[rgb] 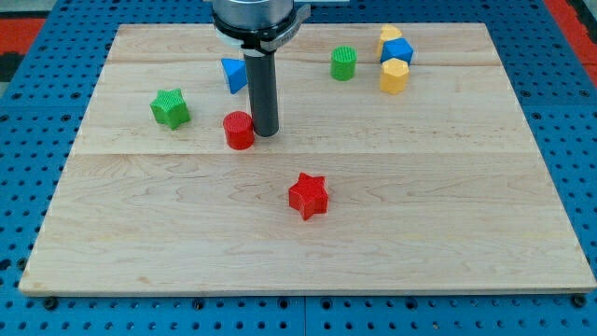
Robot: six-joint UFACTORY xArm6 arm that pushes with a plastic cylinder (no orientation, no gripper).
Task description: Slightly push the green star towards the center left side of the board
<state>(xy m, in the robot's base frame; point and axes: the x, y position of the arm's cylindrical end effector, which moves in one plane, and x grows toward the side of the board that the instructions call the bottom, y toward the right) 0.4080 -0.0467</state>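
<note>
The green star [171,108] lies on the wooden board [420,215] at its left side, a little above mid-height. My tip [265,133] rests on the board well to the star's right, right beside a red cylinder [239,130] and touching or nearly touching its right side. A blue triangular block [233,75] sits just above the red cylinder, partly behind my rod.
A red star [309,195] lies near the board's middle. A green cylinder [343,63] stands at the top centre-right. At the top right a yellow block [390,37], a blue cube [398,51] and a yellow hexagonal block [394,76] cluster together.
</note>
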